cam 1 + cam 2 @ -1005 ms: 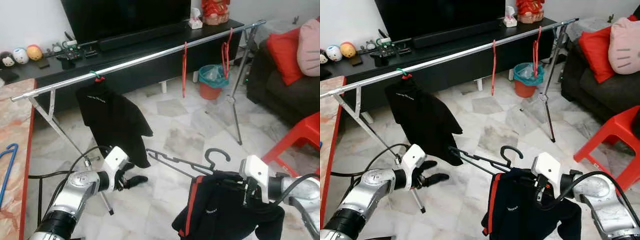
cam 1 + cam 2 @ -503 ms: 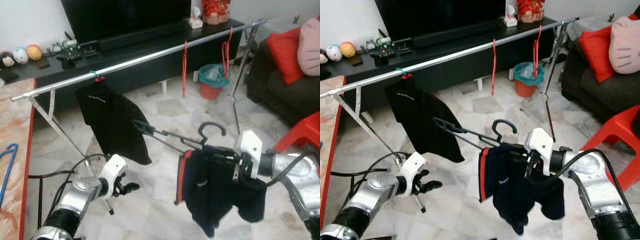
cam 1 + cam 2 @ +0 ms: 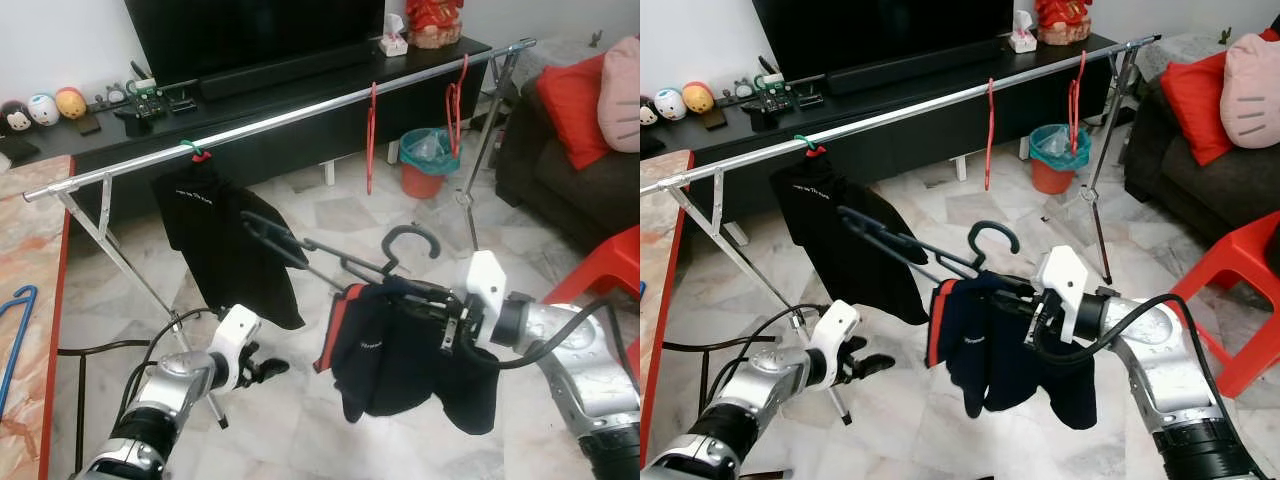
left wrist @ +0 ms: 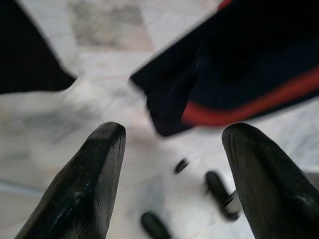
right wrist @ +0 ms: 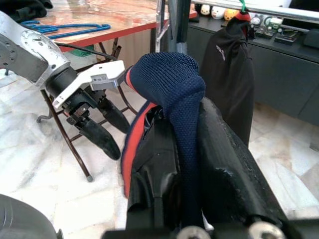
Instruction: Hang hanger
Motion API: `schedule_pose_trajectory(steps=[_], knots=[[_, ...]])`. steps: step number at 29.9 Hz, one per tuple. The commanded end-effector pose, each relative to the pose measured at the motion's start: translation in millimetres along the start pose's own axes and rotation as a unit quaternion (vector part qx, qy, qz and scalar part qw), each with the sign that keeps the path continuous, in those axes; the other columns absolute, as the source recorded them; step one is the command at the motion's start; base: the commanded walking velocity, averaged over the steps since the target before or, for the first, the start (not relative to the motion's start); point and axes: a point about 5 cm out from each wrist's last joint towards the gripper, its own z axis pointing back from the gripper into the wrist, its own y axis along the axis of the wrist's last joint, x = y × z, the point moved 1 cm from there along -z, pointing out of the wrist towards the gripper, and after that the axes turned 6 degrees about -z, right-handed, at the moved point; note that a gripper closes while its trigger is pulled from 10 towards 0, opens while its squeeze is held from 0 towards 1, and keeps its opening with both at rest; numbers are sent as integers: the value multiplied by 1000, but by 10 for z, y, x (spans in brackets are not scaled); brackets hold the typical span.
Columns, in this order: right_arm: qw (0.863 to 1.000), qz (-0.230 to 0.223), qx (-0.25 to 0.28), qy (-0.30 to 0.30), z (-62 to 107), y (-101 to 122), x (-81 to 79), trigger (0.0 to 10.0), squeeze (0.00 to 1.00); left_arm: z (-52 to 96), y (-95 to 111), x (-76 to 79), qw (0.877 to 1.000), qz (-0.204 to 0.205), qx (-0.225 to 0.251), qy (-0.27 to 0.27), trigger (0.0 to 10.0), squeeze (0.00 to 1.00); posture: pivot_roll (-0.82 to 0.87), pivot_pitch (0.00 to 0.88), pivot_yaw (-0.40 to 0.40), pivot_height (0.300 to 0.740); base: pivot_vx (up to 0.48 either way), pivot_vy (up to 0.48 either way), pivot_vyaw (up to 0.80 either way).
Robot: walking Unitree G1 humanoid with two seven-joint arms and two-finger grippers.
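Note:
A dark hanger (image 3: 300, 243) carries a navy garment (image 3: 400, 355) with red trim, and its hook (image 3: 410, 238) points up. My right gripper (image 3: 447, 318) is shut on the hanger at the garment's top, below and in front of the silver rail (image 3: 300, 113). In the right wrist view the navy cloth (image 5: 172, 79) drapes over the fingers. A black shirt (image 3: 215, 235) hangs from the rail on a green hanger (image 3: 192, 150). Two red hangers (image 3: 371, 135) hang further right. My left gripper (image 3: 264, 368) stands open low by the rack leg, its fingers (image 4: 89, 174) wide apart with nothing between them.
The rack's legs (image 3: 115, 250) spread on the marble floor. Behind the rail is a black TV stand (image 3: 250, 90). A teal bin (image 3: 425, 160), a dark sofa with a red cushion (image 3: 568, 100) and a red chair (image 3: 612, 270) are on the right. A marble-topped table (image 3: 25, 260) with a blue hanger (image 3: 14, 335) is on the left.
My right gripper has carried the hanger and garment up and to the left, closer to the rail and the black shirt. My left gripper stays low, shifted only slightly.

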Motion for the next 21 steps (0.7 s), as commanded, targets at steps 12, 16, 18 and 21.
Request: schedule_pose_trajectory(steps=[12, 16, 18, 21], knots=[[998, 23, -14, -52, -47, 36, 195, 10000, 0, 178, 135, 266, 983, -24, 74, -167, 10000, 0, -49, 31, 74, 740, 0, 0, 0], [998, 26, -11, -53, -92, 59, 212, 10000, 0, 231, 139, 310, 977, -39, 67, -198, 10000, 0, -47, 32, 74, 740, 0, 0, 0], [998, 27, -4, -52, -114, 86, 214, 10000, 0, 244, 147, 314, 976, -47, 65, -203, 10000, 0, -47, 32, 74, 740, 0, 0, 0], [998, 27, 1, -50, -144, 115, 210, 10000, 0, 224, 188, 294, 978, -57, 70, -189, 10000, 0, -48, 31, 75, 740, 0, 0, 0]])
